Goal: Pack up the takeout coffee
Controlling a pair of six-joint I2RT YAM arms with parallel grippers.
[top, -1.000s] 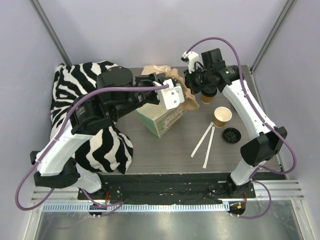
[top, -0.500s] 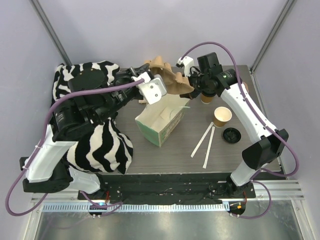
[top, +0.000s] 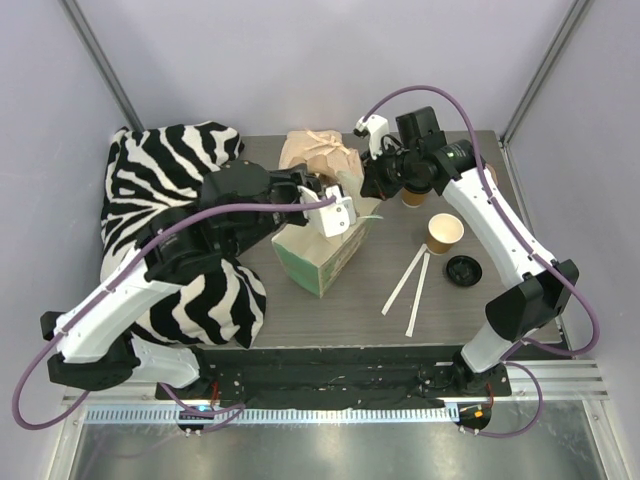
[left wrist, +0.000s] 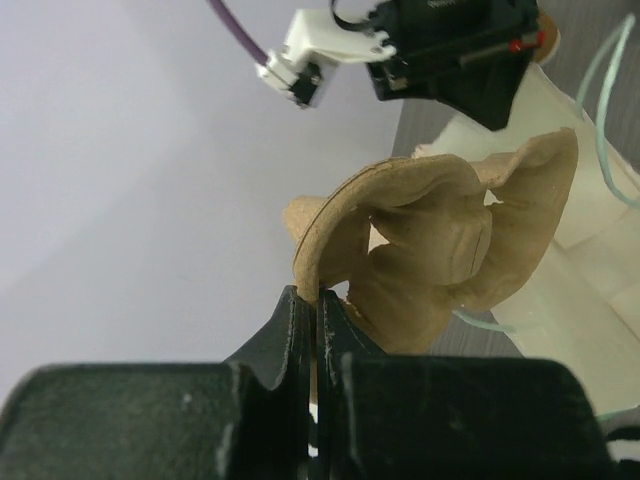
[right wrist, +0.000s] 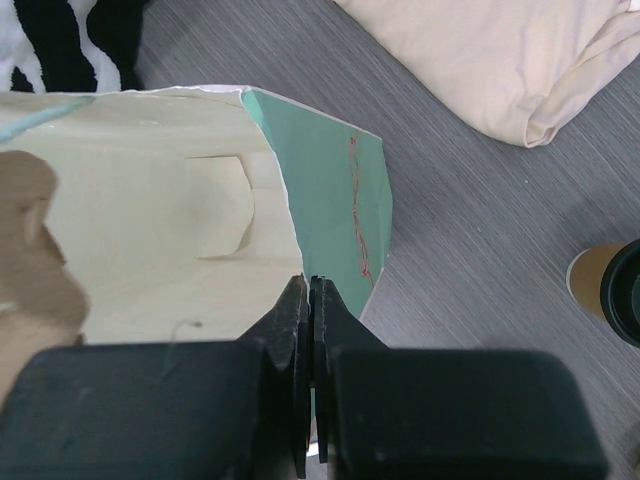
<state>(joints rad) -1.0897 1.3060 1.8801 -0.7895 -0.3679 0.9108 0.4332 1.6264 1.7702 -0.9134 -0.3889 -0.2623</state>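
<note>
The takeout coffee (top: 411,196), a brown cup with a black lid, stands at the back right, mostly hidden under my right arm. Its edge shows in the right wrist view (right wrist: 612,290). A green paper bag (top: 320,258) stands open mid-table. My right gripper (top: 372,190) is shut on the bag's rim (right wrist: 330,170), holding the mouth open. My left gripper (top: 322,186) is shut on the edge of a brown pulp cup carrier (top: 345,163) and holds it at the bag mouth. In the left wrist view the carrier (left wrist: 440,240) rises from the closed fingertips (left wrist: 300,310).
An open brown cup (top: 444,232), a loose black lid (top: 463,269) and two white sticks (top: 405,282) lie right of the bag. A zebra-striped cloth (top: 160,180) covers the left side. A cream cloth (top: 303,145) lies at the back, also in the right wrist view (right wrist: 500,50).
My left gripper lifted the carrier up and back to the left, then brought it down and right to the bag mouth. My right gripper stayed on the bag's rim.
</note>
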